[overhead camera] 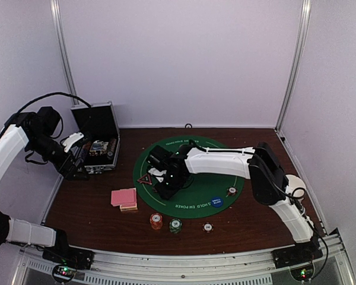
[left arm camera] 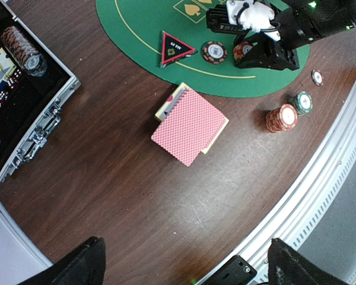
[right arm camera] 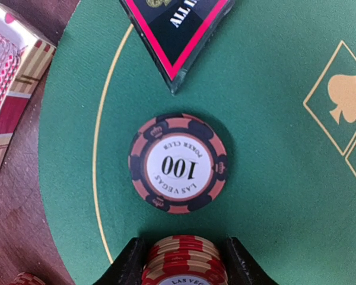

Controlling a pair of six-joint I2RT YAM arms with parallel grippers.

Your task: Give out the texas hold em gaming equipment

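Right jaws: gripping red chip stack; over green mat
Left jaws: wide open; empty
Relation: 100 chip just ahead of stack; right arm nearer

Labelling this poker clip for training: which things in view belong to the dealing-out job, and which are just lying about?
Job: playing cards, red chip stack, green chip stack, 100 chip, triangle marker, blue disc, clamped chips in the right gripper.
Lying about: silver-edged case, green mat.
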